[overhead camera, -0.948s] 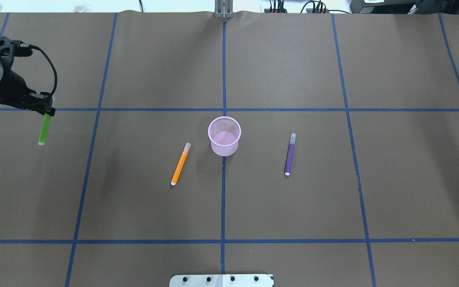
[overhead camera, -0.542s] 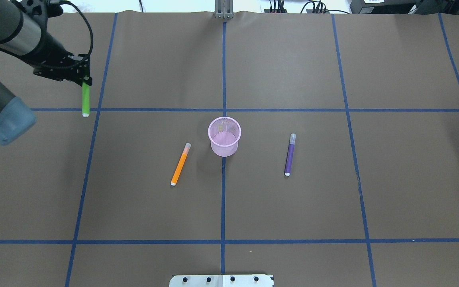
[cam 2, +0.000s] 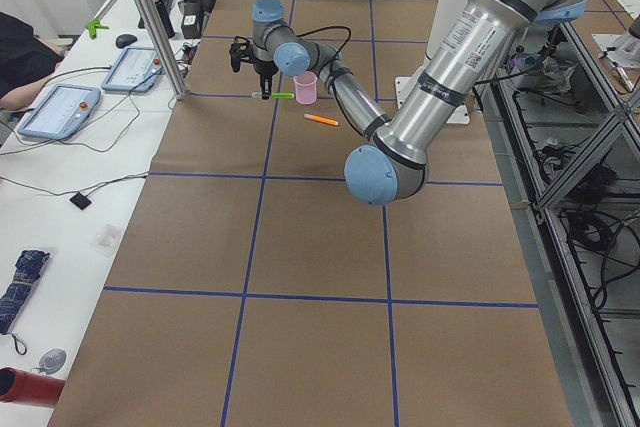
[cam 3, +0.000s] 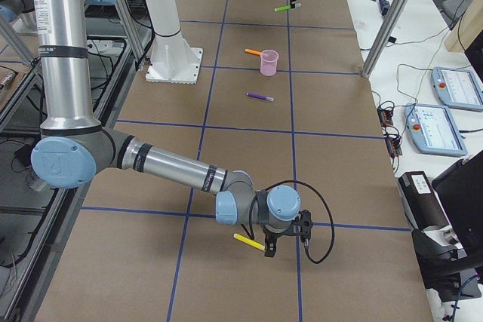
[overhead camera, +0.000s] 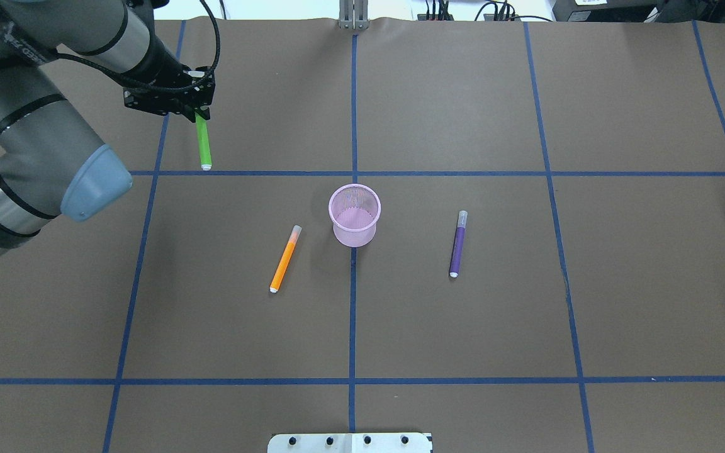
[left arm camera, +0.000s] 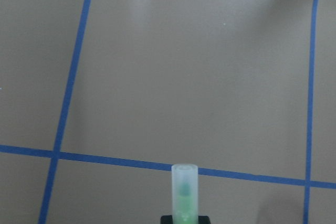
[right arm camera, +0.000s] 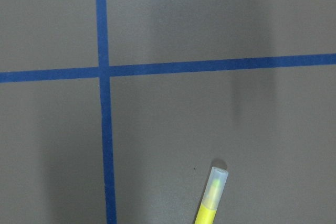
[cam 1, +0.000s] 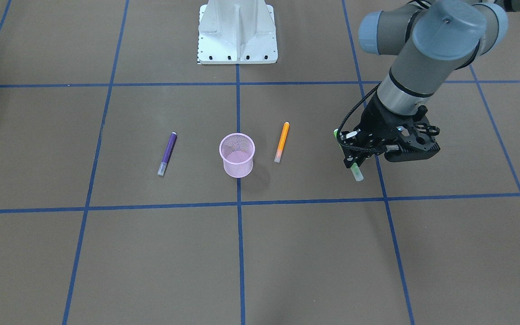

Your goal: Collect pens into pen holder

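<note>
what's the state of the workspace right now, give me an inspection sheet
surface: brown paper table with blue tape grid.
job's things: pen holder upright at centre, no pen seen inside; orange pen and purple pen lying flat either side of it, apart; green pen held off the table; yellow pen at the right gripper.
clutter: nothing seen.
grippers: left gripper shut on green pen; right gripper open.
cables: black cable looping at the left wrist.
surroundings: tablets on a side desk.

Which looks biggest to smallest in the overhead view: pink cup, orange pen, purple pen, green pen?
1. pink cup
2. orange pen and purple pen, about alike
3. green pen, unsure: partly hidden in the left gripper and held nearer the camera
</note>
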Motion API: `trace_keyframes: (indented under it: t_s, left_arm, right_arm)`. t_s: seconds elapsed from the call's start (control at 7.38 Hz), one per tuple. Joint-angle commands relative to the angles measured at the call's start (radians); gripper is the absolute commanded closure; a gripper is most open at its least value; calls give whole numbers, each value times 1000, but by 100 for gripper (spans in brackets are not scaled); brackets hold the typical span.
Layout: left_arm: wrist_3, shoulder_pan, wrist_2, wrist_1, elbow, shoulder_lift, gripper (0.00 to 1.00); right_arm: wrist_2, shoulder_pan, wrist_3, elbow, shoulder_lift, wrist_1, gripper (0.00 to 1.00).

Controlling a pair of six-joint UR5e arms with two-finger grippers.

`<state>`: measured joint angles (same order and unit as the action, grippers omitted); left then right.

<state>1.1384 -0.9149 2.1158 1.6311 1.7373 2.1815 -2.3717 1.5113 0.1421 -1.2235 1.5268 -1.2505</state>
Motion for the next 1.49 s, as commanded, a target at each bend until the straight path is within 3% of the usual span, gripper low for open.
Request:
trace_keyframes:
  t_s: [0.0, 0.68, 1.35]
  left_arm:
    - [15, 13, -5, 0, -7, 15, 100]
    - [17, 21, -5, 0, -7, 23, 100]
    - [17, 21, -4, -2, -5, 23, 100]
  right_arm:
    - [3, -14, 86, 67, -48, 2, 1]
    - [129, -83, 169, 105, -31, 129, 1]
    - [120, -109, 188, 113, -5, 131, 4]
